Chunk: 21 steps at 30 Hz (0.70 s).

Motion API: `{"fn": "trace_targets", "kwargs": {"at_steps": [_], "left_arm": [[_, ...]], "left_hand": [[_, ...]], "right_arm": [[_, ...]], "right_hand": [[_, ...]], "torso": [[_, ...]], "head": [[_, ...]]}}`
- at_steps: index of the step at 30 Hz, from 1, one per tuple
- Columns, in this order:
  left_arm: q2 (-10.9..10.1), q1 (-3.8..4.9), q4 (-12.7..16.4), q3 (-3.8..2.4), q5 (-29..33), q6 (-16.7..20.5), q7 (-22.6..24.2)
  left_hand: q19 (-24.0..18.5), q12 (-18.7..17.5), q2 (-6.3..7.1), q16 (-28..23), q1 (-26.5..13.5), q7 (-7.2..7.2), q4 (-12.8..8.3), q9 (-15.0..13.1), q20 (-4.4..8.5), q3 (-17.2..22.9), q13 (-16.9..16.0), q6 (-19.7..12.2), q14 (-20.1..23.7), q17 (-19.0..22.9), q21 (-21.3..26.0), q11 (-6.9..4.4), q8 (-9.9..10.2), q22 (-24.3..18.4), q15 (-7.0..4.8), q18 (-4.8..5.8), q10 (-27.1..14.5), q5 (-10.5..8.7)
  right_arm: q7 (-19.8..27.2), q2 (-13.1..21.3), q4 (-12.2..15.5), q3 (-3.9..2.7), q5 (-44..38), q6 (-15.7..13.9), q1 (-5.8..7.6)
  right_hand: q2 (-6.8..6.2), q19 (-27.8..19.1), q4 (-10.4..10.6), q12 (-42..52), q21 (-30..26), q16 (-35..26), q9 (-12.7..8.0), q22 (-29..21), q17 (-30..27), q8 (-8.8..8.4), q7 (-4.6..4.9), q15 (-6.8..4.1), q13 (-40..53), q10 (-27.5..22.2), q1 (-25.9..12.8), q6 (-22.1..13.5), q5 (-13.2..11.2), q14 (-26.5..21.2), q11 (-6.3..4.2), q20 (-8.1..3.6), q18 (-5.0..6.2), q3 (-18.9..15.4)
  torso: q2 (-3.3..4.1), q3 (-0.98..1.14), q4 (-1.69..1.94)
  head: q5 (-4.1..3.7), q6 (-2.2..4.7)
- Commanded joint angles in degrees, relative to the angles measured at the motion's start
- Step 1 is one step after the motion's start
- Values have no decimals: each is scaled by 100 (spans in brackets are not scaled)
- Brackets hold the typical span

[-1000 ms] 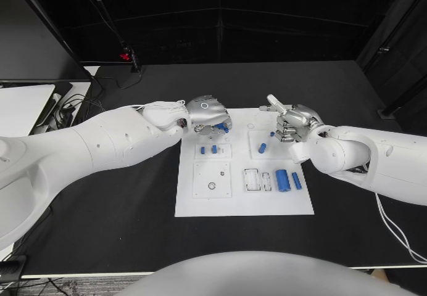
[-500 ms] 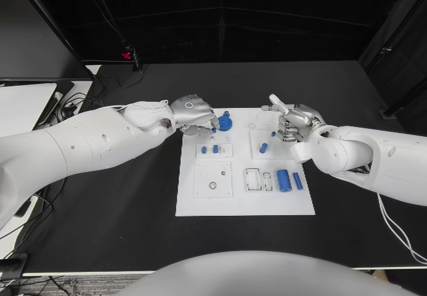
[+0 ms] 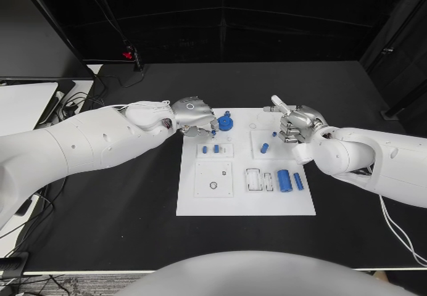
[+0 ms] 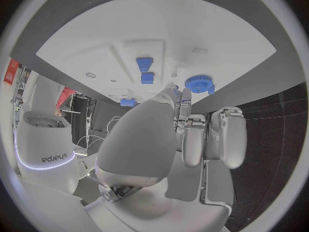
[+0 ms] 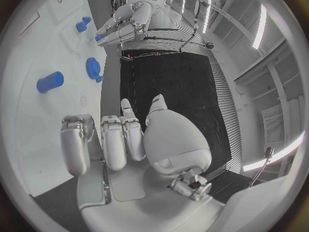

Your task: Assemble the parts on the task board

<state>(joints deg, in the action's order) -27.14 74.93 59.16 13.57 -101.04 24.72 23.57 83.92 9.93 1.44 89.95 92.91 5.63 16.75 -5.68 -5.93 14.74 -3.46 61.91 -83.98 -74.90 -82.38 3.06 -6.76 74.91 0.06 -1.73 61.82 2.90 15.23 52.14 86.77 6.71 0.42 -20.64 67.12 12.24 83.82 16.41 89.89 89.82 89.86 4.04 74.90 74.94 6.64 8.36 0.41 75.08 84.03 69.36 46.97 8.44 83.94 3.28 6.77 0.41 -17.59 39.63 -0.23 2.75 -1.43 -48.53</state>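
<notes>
The left robot hand (image 3: 194,115) has drawn back toward the left edge of the flat white task board (image 3: 245,206) and now sits with its fingers curled in on a small blue part, while the round blue toothed gear (image 3: 225,123) it covered a second ago stands uncovered at the board's far end, just beside those fingers. To me that reads as the gear having been set down in its place and let go, so one part looks done and the rest still wait. The right robot hand (image 3: 296,125) has hardly moved; it hovers over the board's far right corner, fingers folded, nothing in it. Nearer me lie a large blue cylinder (image 3: 283,180) and a slimmer blue pin (image 3: 297,181) side by side, a short blue peg (image 3: 264,147) mid-board, and two small blue blocks (image 3: 210,149). All of it sits on the matte black table (image 3: 107,216), with dark walls behind and cables trailing off the far left corner.
</notes>
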Motion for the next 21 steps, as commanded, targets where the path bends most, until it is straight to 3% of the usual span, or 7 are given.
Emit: {"fn": "trace_targets", "kwargs": {"at_steps": [1,17,21], "left_arm": [[10,9,-12,-4,5,-213,-27],[72,-21,-114,-4,5,-401,-91],[88,-30,-152,-4,5,-382,-118]], "left_hand": [[157,-27,1,5,-58,24,-3,-7,23,42,5,40,-602,-1510,6,31,34,1197,22,-24,8,22],[26,-52,8,5,-54,39,-7,-4,18,69,1,39,-602,-1510,232,44,43,1107,30,-81,17,19],[28,-57,10,5,-54,31,-8,-6,17,78,-1,52,-602,-1510,229,32,40,1109,26,-80,31,19]], "right_arm": [[49,5,16,-3,-12,17,5],[59,3,21,-3,-12,22,4],[60,8,25,-3,-12,23,4]], "right_hand": [[29,618,-5,11,18,14,-7,1510,1506,20,25,38,1492,597,45,31,31,606,54,38,-41,-23],[29,618,-5,11,18,14,-7,1510,1506,20,25,38,1492,597,45,31,31,606,54,38,-41,-23],[29,618,-3,11,18,14,-5,1510,1506,28,23,40,1492,597,51,45,37,606,56,40,-41,-24]], "torso": [[1,4,2],[1,0,4],[1,-1,-4]], "head": [[6,-14],[1,-28],[-16,-1]]}}
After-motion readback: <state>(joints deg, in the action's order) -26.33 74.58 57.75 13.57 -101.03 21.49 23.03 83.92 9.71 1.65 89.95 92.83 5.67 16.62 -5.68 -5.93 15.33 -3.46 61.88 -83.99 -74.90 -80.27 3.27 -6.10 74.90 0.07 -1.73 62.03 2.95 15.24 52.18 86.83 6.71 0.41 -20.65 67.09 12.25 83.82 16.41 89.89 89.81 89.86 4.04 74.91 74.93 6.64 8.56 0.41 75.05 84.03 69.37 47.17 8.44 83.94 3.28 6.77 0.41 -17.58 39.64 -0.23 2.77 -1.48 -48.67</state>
